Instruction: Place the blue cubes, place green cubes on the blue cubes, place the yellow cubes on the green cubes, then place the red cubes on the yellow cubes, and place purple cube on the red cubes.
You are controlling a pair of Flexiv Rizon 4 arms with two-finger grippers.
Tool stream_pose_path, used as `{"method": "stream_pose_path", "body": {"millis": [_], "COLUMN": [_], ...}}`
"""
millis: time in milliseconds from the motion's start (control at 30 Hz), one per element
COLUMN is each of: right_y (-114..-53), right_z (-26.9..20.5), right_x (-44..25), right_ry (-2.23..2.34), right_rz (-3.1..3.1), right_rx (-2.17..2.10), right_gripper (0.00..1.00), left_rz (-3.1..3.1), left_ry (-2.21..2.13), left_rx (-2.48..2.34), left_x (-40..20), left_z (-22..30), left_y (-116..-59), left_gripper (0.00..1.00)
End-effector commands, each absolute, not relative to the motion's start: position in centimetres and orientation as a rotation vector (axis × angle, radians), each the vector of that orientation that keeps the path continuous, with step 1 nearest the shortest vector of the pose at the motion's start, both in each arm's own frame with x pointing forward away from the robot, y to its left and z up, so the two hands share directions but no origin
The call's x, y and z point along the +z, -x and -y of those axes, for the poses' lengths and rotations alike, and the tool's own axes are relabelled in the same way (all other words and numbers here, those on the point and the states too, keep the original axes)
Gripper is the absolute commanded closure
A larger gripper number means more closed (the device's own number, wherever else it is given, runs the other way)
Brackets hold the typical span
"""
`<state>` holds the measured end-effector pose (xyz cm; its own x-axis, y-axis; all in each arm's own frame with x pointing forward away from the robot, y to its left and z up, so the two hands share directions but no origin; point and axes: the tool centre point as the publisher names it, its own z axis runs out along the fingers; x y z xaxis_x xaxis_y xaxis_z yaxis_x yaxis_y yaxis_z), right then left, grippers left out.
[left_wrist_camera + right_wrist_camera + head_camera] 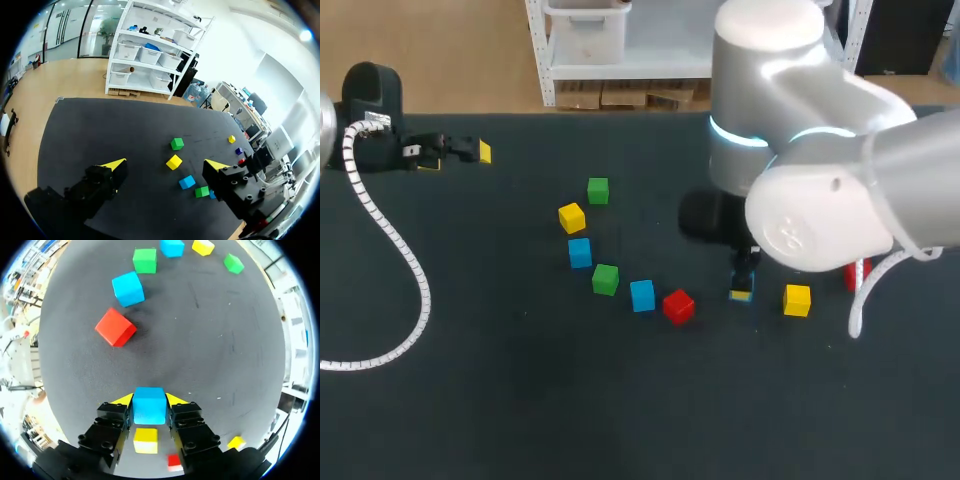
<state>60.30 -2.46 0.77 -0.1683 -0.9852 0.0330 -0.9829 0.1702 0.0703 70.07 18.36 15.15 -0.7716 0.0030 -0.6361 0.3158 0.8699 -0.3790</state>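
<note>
Jaws, right arm: clamped from two sides on a blue cube [149, 407], which sits squarely between the yellow tips of my right gripper [149, 399]. From the head view I place this gripper [741, 285] low over the right-middle of the dark table [520, 400]. I cannot tell whether the cube rests on the surface.

Jaws, left arm: wide apart, nothing between them. My left gripper [458, 157] lies at the far left of the table, well apart from every cube, and its wrist view looks out across the cubes past its own open gripper [165, 164].

Loose cubes, in an arc across the middle, from far to near:
- far green cube [598, 190]
- yellow cube [572, 217], just beside it
- second blue cube [580, 252]
- near green cube [605, 279]
- third blue cube [642, 295]
- red cube [678, 306], near the held cube but apart from it

All six lie singly on the table, none stacked.

Cubes by my right arm:
- right-hand yellow cube [797, 299], just beside the held cube on the side away from the arc. The right wrist view shows it under the gripper.
- second red cube [857, 275], partly hidden behind the arm's cable
- purple cube [239, 150], seen from the left wrist view beyond the arc, over by my right arm
</note>
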Motion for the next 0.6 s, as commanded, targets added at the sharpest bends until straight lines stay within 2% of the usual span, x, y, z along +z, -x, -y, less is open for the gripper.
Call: {"method": "stream_pose_path", "body": {"millis": [33, 600], "right_y": [-61.6, -66.8], "right_z": [2.4, -0.7], "right_x": [2.2, 3.2], "right_ry": [-2.008, -2.158], "right_rz": [2.314, 2.166], "right_rx": [-0.059, -0.09], "right_gripper": [1.0, 1.0], "left_rz": [-2.378, -2.378], "left_ry": [-0.23, -0.23], "left_rx": [-0.634, -0.634], "left_x": [15.0, 15.0], "left_z": [-18.4, -18.4], "left_y": [-70.0, -70.0], "left_gripper": [0.0, 0.0]}}
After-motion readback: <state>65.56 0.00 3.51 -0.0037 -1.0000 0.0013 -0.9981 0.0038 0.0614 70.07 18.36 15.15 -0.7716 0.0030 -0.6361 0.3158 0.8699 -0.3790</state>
